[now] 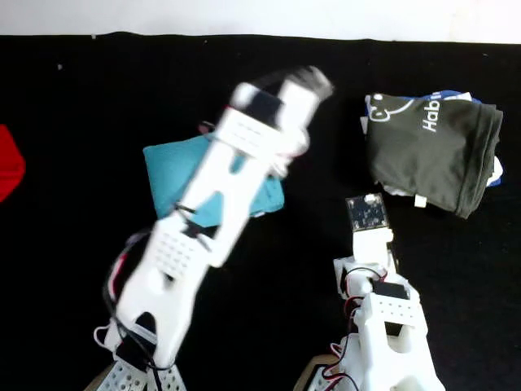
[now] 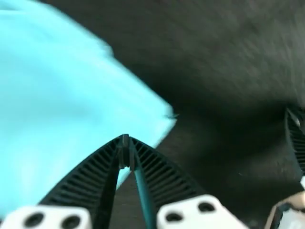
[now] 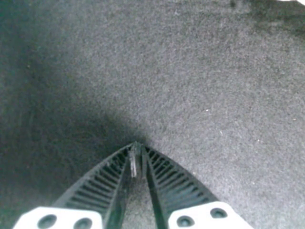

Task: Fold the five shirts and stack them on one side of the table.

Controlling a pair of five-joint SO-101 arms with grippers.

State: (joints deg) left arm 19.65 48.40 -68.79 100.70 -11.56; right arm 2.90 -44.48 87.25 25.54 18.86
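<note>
A folded teal shirt (image 1: 175, 175) lies on the black table left of centre, partly covered by my left arm, which stretches up and over it. In the left wrist view my left gripper (image 2: 126, 141) is shut, its tips above the teal shirt (image 2: 62, 100) near one corner. A stack of folded shirts (image 1: 431, 151), dark grey on top with blue and white beneath, sits at the back right. A red shirt (image 1: 8, 167) shows at the left edge. My right gripper (image 3: 136, 149) is shut just above bare cloth, in front of the stack.
Black cloth (image 1: 98, 90) covers the whole table. My right arm's base (image 1: 391, 326) stands at the front right, and the left arm's base (image 1: 138, 358) at the front left. Open cloth lies between the teal shirt and the stack.
</note>
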